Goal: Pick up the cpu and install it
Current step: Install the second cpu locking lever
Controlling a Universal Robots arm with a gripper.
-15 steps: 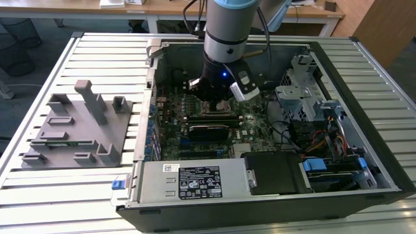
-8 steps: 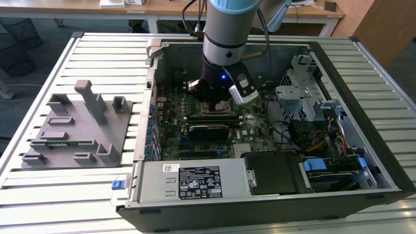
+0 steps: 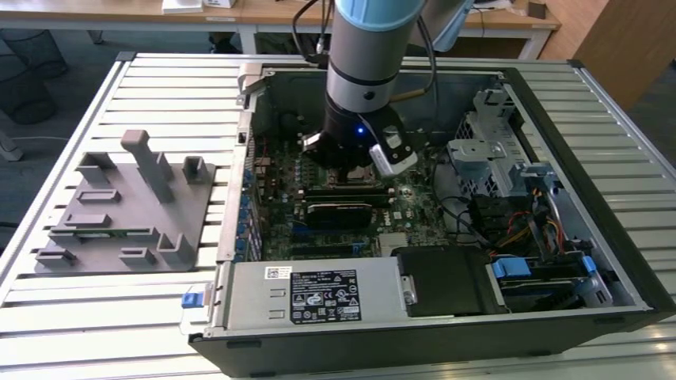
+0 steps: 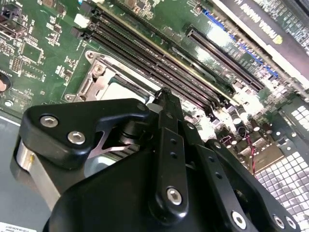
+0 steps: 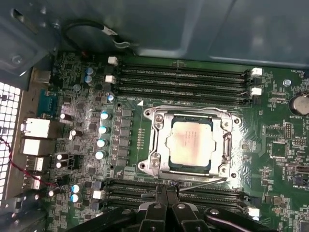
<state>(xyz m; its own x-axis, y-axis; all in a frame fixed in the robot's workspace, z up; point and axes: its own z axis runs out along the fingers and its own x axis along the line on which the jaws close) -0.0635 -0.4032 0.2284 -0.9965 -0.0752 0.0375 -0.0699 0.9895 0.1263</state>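
The cpu [image 5: 189,145] lies flat inside the metal socket frame [image 5: 155,145] on the green motherboard, silver-grey top facing up. In the second wrist view a pale corner of the cpu [image 4: 123,89] shows just beyond the black finger linkages. My gripper [image 5: 166,192] hovers just off one edge of the socket, over the memory slots, with its two black fingers pressed together and nothing between them. In the exterior view the gripper [image 3: 352,169] is low inside the open computer case, over the middle of the board, and the arm's wrist hides the socket there.
Memory slots [image 5: 183,79] flank the socket on two sides. A black rectangular block [image 3: 338,212] lies on the board just in front of the gripper. A power supply [image 3: 306,293], a drive cage [image 3: 496,150] and cables crowd the case. A grey fixture [image 3: 122,206] stands on the slatted table at the exterior view's left.
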